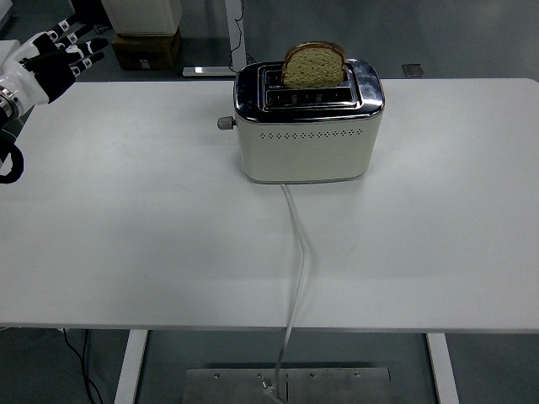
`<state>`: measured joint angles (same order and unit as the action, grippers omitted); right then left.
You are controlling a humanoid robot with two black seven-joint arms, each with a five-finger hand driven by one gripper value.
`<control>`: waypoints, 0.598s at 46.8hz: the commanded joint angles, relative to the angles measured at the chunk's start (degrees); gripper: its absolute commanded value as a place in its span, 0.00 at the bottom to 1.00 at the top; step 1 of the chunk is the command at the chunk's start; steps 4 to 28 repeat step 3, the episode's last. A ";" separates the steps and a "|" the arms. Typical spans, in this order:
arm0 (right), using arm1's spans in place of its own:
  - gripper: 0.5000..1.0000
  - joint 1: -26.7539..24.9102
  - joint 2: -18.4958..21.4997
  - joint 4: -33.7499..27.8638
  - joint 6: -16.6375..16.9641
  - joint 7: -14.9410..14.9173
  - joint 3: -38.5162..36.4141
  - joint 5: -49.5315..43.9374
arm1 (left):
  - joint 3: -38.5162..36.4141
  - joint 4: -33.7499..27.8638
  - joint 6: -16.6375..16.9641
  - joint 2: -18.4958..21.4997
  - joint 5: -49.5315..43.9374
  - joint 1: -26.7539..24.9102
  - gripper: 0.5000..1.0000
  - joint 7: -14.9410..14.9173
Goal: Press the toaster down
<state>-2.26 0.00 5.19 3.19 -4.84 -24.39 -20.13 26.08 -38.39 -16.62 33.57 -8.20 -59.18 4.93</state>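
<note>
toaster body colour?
Cream toaster body, chrome top, seen in the head view.

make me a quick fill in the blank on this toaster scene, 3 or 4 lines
1. The slice of bread stands up out of the toaster, so the lever has not been pressed ____.
2. The small lever knob sticks out of the toaster's ____ end as the picture shows it.
3. The white cord runs from the toaster over the table's ____ edge.
4. The left hand hovers near the table's far ____ corner, holding nothing.

Missing words: down; left; near; left
</note>
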 commanded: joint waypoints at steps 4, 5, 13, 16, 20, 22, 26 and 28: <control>1.00 -0.02 0.00 0.00 -0.03 0.00 0.05 0.00 | -0.06 -0.01 -0.08 0.00 0.20 0.12 1.00 0.34; 1.00 -0.02 0.00 0.00 -0.03 0.00 0.05 0.00 | -0.06 -0.01 -0.08 0.00 0.20 0.12 1.00 0.34; 1.00 -0.02 0.00 0.00 -0.03 0.00 0.05 0.00 | -0.06 -0.01 -0.08 0.00 0.20 0.12 1.00 0.34; 1.00 -0.02 0.00 0.00 -0.03 0.00 0.05 0.00 | -0.06 -0.01 -0.08 0.00 0.20 0.12 1.00 0.34; 1.00 -0.02 0.00 0.00 -0.03 0.00 0.05 0.00 | -0.06 -0.01 -0.08 0.00 0.20 0.12 1.00 0.34; 1.00 -0.02 0.00 0.00 -0.03 0.00 0.05 0.00 | -0.06 -0.01 -0.08 0.00 0.20 0.12 1.00 0.34; 1.00 -0.02 0.00 0.00 -0.03 0.00 0.05 0.00 | -0.06 -0.01 -0.08 0.00 0.20 0.12 1.00 0.34; 1.00 -0.02 0.00 0.00 -0.03 0.00 0.05 0.00 | -0.06 -0.01 -0.08 0.00 0.20 0.12 1.00 0.34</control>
